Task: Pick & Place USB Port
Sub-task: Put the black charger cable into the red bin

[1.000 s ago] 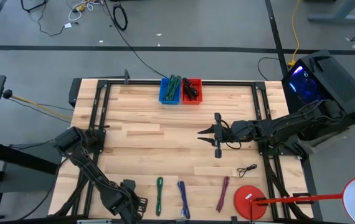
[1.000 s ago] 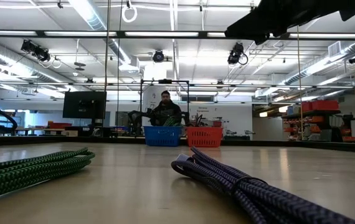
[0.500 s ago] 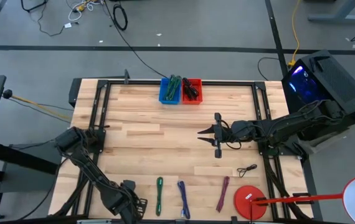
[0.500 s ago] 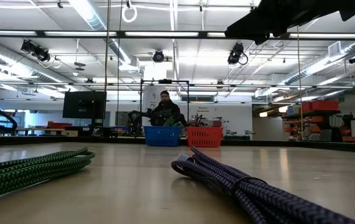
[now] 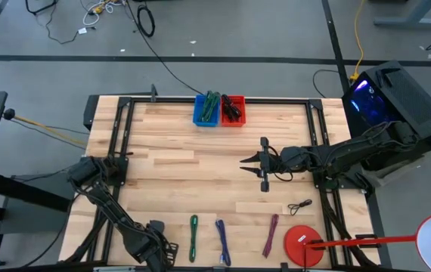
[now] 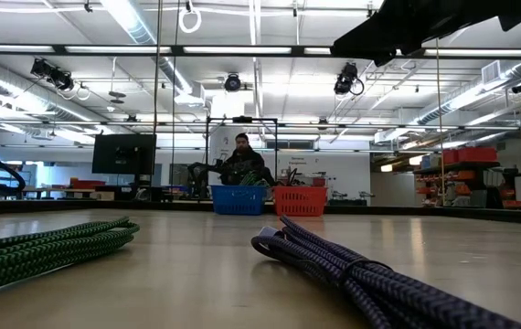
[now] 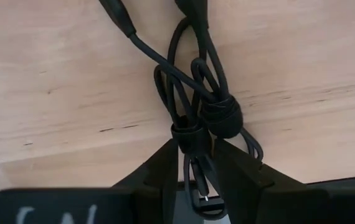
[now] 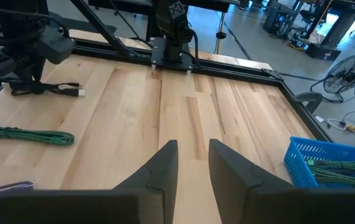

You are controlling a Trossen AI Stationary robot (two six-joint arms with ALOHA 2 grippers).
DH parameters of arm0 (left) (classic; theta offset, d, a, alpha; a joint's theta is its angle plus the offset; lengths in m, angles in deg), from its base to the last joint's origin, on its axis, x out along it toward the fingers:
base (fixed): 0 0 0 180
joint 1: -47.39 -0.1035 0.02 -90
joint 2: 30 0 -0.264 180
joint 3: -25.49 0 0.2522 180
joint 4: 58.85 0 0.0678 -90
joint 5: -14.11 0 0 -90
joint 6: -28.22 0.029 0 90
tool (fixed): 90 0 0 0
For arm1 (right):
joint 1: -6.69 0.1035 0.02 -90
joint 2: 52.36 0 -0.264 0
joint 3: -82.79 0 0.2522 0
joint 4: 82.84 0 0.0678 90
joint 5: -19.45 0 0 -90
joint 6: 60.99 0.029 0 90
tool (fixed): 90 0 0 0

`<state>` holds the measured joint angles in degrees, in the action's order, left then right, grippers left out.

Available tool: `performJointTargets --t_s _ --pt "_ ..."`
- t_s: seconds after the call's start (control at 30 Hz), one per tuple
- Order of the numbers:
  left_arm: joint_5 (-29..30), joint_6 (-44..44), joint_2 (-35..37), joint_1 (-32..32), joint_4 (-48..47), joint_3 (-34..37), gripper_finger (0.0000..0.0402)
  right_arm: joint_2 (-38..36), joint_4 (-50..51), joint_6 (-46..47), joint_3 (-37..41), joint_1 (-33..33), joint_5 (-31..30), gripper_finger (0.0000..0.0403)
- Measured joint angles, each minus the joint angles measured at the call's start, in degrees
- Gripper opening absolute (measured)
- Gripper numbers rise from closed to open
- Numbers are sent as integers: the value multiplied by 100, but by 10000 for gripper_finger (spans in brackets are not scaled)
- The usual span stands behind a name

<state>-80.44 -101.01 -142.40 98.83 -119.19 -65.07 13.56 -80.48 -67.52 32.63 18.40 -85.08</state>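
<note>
A black USB cable (image 7: pixel 193 81), coiled and tied with wraps, lies on the wooden table near its front left corner; it also shows in the right wrist view as the black USB cable (image 8: pixel 50 89). My left gripper (image 7: pixel 193 148) points straight down and is still partly open around it. From above, my left gripper (image 5: pixel 159 245) hides the cable. My right gripper (image 5: pixel 247 162) hangs over the middle of the table, pointing toward the left edge. It is open, with nothing between its fingers (image 8: pixel 165 165). My left gripper is about to pinch the cable bundle at its tied part (image 7: pixel 190 138) between its two fingers (image 7: pixel 162 168). It comes from above, pointing down, with one finger on each side of the bundle. The rest of the cable lies on the table, its plug ends stretching away from the fingers.
A green cable (image 5: pixel 193 236), a purple cable (image 5: pixel 222 240) and a magenta cable (image 5: pixel 271 234) lie along the front edge. A small black cable (image 5: pixel 300 205) and a red disc (image 5: pixel 304 243) are at the front right. A blue bin (image 5: pixel 207 109) and a red bin (image 5: pixel 233 109) holding cables stand at the far edge.
</note>
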Motion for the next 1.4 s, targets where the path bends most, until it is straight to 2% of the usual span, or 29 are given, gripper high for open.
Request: performJointTargets --t_s 0.27,0.43,0.57,0.77,1.0,1.07,1.23,1.4 --pt "-182 204 -255 15 -23 -16 96 -1 5 0 0 0 0 91" --pt "-215 348 -269 -12 0 -19 25 -1 8 0 0 0 0 91" --pt "-233 427 -220 -38 -122 -8 25 0 6 0 0 0 0 91" --pt "-384 606 8 -88 -793 20 25 -1 6 0 0 0 0 91" --pt "-205 584 394 -108 -2101 -68 25 0 16 0 0 -15 0 91" --pt "-55 580 550 -114 -2355 -124 25 0 36 0 0 -27 -2 91" --pt "1273 719 809 -155 -2718 -434 25 1 97 0 0 -80 -2 91" --pt "1658 1122 837 -377 -3798 -840 25 -1 134 4 1 -122 0 91"
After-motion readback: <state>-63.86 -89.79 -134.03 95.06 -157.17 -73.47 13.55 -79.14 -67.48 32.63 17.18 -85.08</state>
